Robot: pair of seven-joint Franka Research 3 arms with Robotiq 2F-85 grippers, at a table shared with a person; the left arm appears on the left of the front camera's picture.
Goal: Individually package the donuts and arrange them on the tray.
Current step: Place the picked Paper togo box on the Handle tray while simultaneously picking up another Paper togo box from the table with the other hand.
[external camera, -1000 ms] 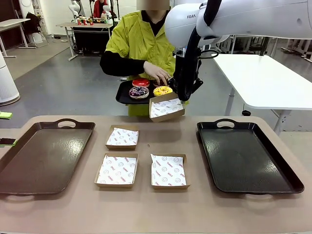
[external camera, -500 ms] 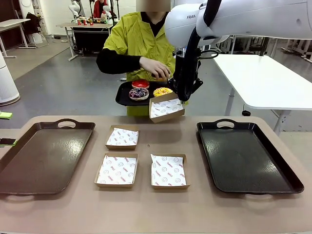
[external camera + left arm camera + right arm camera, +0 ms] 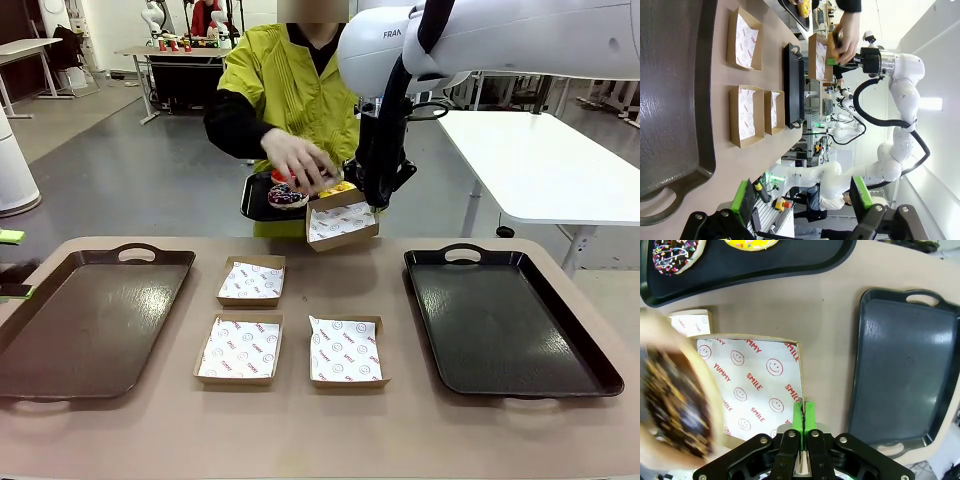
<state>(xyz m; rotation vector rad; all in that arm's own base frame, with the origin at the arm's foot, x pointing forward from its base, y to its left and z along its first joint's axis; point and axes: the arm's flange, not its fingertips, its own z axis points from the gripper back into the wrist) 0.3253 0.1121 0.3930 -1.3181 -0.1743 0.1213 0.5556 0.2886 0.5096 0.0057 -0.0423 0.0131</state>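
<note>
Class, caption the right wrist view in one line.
Right gripper pinches a paper-lined box while a blurred chocolate donut hovers over it.

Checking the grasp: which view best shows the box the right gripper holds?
Right wrist view: box close up, rim pinched in the right gripper. Front view shows it tilted, farther off; left wrist view, small.

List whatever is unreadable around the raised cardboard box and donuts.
Right wrist view: chocolate drizzled donut, smeared by motion.
Right wrist view: yellow sprinkled donut, cut by the top edge.
Front view: glossy red donut, mostly behind the person's hand.
Front view: right gripper on cardboard box, fingertips lost in shadow.
</note>
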